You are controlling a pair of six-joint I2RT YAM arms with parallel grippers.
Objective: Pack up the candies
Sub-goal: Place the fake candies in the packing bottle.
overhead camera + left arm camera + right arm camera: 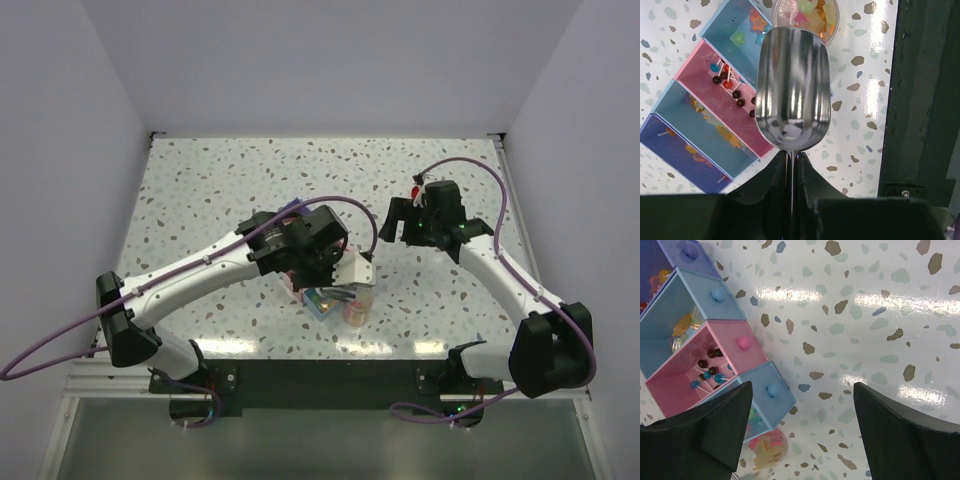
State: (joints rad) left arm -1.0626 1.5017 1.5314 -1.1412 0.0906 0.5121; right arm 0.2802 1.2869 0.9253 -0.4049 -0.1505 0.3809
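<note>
The left gripper (791, 161) is clamped on the thin handle of a metal scoop (792, 85), one dark finger (771, 172) pressed against each side of it. The scoop's bowl points away from the wrist and hangs above the desk (860, 125), and I cannot tell whether anything lies in it. The left arm reaches at a slant from the near left corner toward the middle of the desk, its wrist bent downward.

Just beyond the scoop's tip stands a clear round cup (834, 22) with yellow, pink and orange candies (815, 15) inside. Left of the scoop is a row of open drawers (690, 117), blue, pink, blue and purple. The pink drawer (697, 72) holds dark and red round sweets on sticks, and the others hold a few scattered coloured pieces.

The right gripper (802, 387) is spread wide with nothing between its fingers. It hovers over bare desk to the right of the drawers. The right arm rises from the near right corner, and its forearm angles back and inward.
</note>
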